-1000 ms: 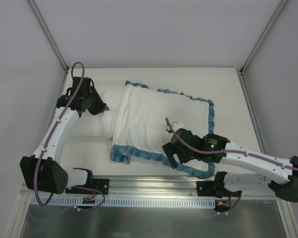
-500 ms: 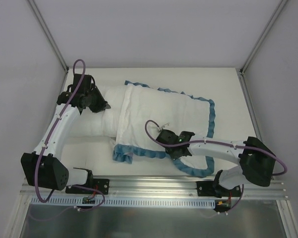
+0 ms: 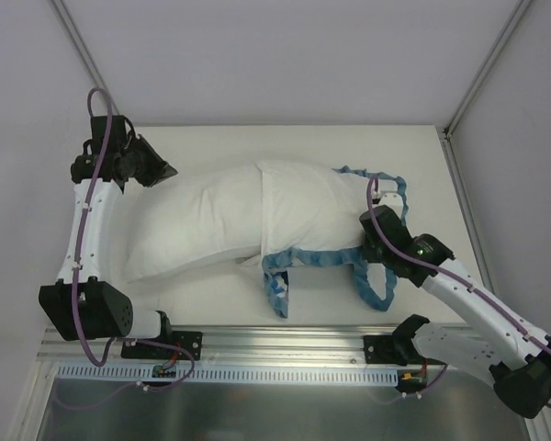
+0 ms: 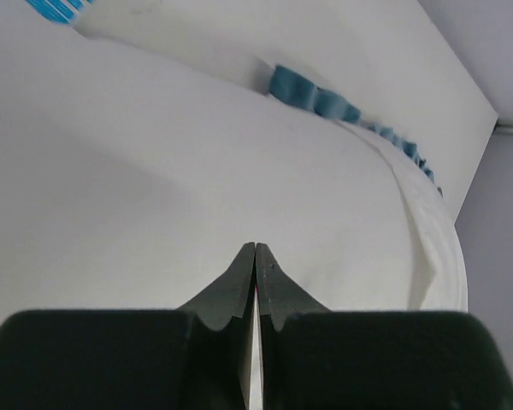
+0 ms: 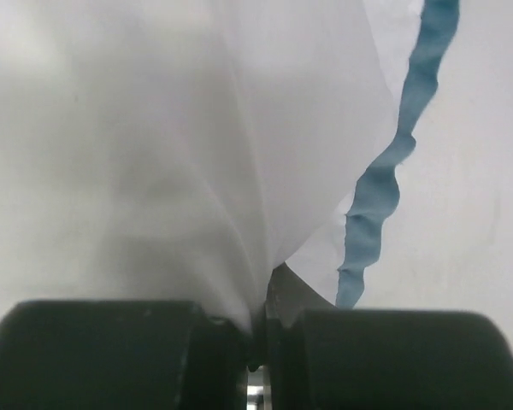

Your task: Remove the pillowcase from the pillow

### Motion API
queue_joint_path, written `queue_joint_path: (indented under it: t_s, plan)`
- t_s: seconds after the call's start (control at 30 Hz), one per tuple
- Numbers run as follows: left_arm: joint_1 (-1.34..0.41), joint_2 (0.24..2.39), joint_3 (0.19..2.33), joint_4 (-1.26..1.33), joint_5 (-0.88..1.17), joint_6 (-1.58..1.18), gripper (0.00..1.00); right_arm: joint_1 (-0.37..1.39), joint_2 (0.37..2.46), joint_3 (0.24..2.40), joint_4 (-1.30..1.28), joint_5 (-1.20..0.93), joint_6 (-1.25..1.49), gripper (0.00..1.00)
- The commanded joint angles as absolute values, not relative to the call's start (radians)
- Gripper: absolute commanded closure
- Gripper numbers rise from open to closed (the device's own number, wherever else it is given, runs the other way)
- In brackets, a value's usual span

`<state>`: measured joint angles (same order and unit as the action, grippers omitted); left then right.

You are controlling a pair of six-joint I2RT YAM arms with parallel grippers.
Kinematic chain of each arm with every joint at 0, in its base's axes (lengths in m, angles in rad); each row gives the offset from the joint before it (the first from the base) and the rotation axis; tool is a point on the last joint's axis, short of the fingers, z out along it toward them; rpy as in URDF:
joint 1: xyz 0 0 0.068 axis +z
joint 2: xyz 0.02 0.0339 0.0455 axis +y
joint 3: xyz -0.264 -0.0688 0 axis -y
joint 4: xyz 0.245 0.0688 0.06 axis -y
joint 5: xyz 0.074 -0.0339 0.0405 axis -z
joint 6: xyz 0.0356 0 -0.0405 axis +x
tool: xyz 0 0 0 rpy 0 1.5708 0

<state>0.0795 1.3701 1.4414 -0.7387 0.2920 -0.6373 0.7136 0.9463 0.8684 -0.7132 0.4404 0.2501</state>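
The plain white pillow [image 3: 193,225] lies across the left half of the table, its left part bare. The pillowcase [image 3: 303,207], white side out with a teal-blue ruffle [image 3: 317,259], covers its right end. My right gripper [image 3: 372,241] is shut on the pillowcase; in the right wrist view white fabric [image 5: 197,128] is pinched between the fingers [image 5: 263,295], with the ruffle [image 5: 376,196] hanging beside it. My left gripper [image 3: 163,171] is shut just off the pillow's far left corner. In the left wrist view its tips [image 4: 255,249] meet over the pillow [image 4: 154,188], nothing visible between them.
The white table [image 3: 422,165] is bounded by grey walls and two slanted frame posts [image 3: 87,60]. A metal rail [image 3: 285,344] with the arm bases runs along the near edge. A loose ruffle loop [image 3: 376,289] trails toward the rail.
The right gripper shut on the pillowcase and drew it right, bunching it. The left gripper moved back and left, the pillow stayed roughly in place, and much more of it is bare.
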Motion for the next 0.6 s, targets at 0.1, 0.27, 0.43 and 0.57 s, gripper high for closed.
queue_joint_path:
  t_s: [0.1,0.27,0.43,0.57]
  plan:
    - [0.181,1.316,1.506,-0.724,0.268,-0.592,1.0,0.533,0.93,0.893,-0.877,0.525,0.215,0.98]
    - [0.189,1.293,1.513,-0.727,0.362,-0.572,1.0,0.499,0.936,0.887,-0.862,0.462,0.196,0.94]
    - [-0.107,1.249,1.465,-0.745,0.161,-0.471,1.0,0.499,0.954,0.868,-0.822,0.422,0.218,0.95]
    - [-0.303,1.23,1.414,-0.755,0.086,-0.356,0.36,0.499,0.956,0.87,-0.816,0.403,0.221,0.94]
